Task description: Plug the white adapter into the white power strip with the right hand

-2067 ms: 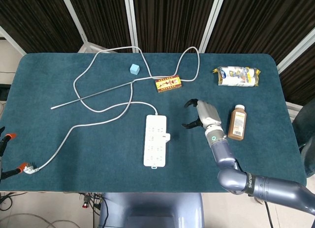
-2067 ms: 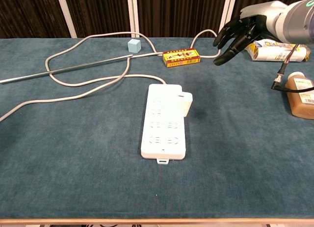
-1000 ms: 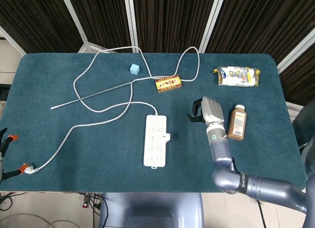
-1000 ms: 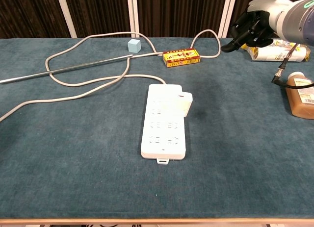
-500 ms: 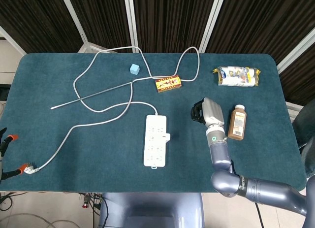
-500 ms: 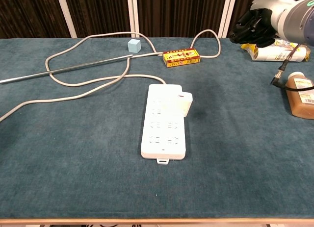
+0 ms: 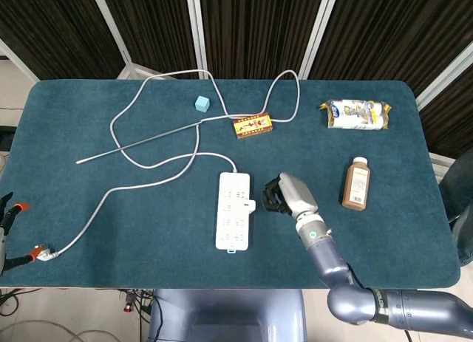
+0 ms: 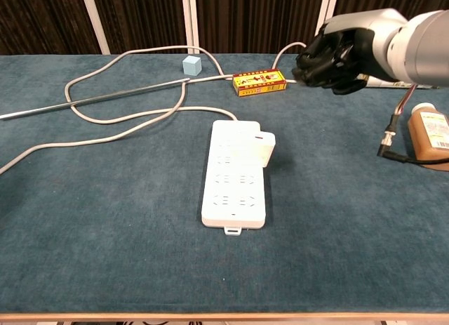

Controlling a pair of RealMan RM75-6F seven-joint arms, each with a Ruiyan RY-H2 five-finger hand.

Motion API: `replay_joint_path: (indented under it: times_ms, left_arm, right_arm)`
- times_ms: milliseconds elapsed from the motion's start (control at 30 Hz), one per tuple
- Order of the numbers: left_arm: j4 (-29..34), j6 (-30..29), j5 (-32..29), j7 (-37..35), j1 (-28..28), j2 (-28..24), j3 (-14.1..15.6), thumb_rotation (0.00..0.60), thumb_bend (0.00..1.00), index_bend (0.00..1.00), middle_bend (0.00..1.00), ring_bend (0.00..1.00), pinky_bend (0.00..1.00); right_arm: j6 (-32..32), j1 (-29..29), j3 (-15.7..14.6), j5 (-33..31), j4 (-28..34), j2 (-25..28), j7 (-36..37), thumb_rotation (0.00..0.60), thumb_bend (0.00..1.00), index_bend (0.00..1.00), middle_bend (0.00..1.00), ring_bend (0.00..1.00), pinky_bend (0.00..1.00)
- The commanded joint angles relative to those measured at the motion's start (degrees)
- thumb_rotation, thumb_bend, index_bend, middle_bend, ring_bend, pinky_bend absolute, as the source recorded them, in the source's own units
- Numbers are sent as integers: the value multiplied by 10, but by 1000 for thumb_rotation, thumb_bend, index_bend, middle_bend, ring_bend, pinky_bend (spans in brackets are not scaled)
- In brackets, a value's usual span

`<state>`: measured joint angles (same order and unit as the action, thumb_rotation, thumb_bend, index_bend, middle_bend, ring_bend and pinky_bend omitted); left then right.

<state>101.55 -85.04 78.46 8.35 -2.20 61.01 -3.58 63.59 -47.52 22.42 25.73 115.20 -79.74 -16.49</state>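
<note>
The white power strip point(image 7: 233, 210) point(image 8: 236, 173) lies flat in the middle of the table, its grey cable point(image 7: 155, 167) running off to the left. The white adapter point(image 7: 251, 206) point(image 8: 264, 149) sits at the strip's right edge, leaning on it. My right hand point(image 7: 284, 196) point(image 8: 333, 51) hovers just right of the adapter, above the table, with its dark fingers curled into a fist and nothing in it. The left hand is just in view at the far left edge.
A brown bottle point(image 7: 355, 183) point(image 8: 428, 136) lies to the right. A snack packet point(image 7: 356, 114), a small red-yellow box point(image 7: 253, 125) point(image 8: 259, 81), a light blue cube point(image 7: 202, 103) point(image 8: 191, 65) and a thin metal rod point(image 7: 140, 142) lie farther back. A plug point(image 7: 43, 252) lies at the front left.
My right hand curled from spread fingers into a fist, then moved left and toward the front, from beside the bottle to next to the adapter. The adapter and strip stayed put.
</note>
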Motion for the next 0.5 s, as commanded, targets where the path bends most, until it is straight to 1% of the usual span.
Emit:
replay_joint_path:
  times_ms: [33,167,267,400,500]
  left_arm:
    - [0,-1,0,-1,0,-1,0,600,89,244,9,0,0]
    - [0,-2,-2,-3,1,-2,-1,600,89,244,8,0,0]
    - [0,-1,-3,-3,0,-2,-1,600,90,244,8,0,0]
    - [0,-2,-3,-4,1,-3,-2,600,90,244,9,0,0]
    - [-1,-3,-4,-6,1,-3,-3,600,90,244,9,0,0]
  right_arm:
    - [-2,-10,-13,6,4,-5,-18,600,947,1000,892,1000,1000]
    - [-5,-28,-27,-3,-1,-13,-45,600,948,1000,893,1000,1000]
    - [-20,-50,-38,-23,-13,-14,-78,600,947,1000,893,1000,1000]
    - [-34,-82,-42,-61,-31,-16,-116,600,947,1000,893,1000,1000]
    - [-37,-99,-41,-87,-39,-18,-129,600,947,1000,893,1000,1000]
